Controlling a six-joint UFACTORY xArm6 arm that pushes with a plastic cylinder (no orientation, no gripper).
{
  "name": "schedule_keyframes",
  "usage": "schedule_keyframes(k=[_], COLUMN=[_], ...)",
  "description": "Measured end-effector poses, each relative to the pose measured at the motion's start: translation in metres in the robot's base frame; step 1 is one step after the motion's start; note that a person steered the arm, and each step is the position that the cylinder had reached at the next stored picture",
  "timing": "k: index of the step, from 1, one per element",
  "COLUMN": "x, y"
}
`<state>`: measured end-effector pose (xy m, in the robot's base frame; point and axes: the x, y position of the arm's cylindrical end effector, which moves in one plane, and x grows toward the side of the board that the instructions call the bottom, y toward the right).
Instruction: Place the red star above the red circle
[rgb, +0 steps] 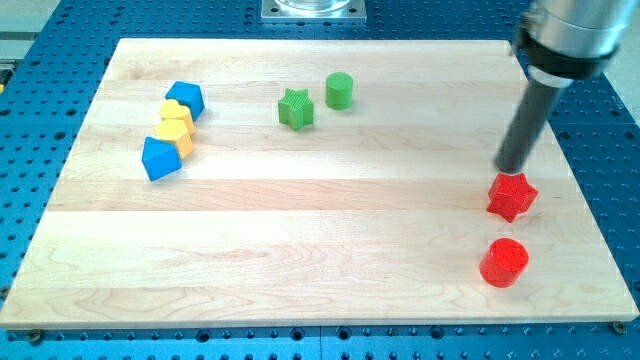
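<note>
The red star (512, 196) lies near the board's right edge. The red circle (503, 263) lies just below it in the view, a small gap apart. My tip (512, 170) stands at the star's upper edge, touching it or nearly so. The dark rod rises from there toward the view's top right.
A green star (296, 109) and a green circle (339, 91) sit at the top centre. At the upper left are a blue block (186, 98), a yellow heart (175, 112), a yellow block (176, 134) and a blue block (160, 158). The wooden board (300, 260) rests on a blue perforated table.
</note>
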<state>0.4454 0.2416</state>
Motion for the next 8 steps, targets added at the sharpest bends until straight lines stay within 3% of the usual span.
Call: schedule_keyframes(k=[2, 3, 4, 5, 6, 7, 8], x=[0.058, 0.050, 0.036, 0.044, -0.011, -0.057, -0.067], y=[-0.041, -0.044, -0.089, -0.201, -0.275, -0.301, -0.312])
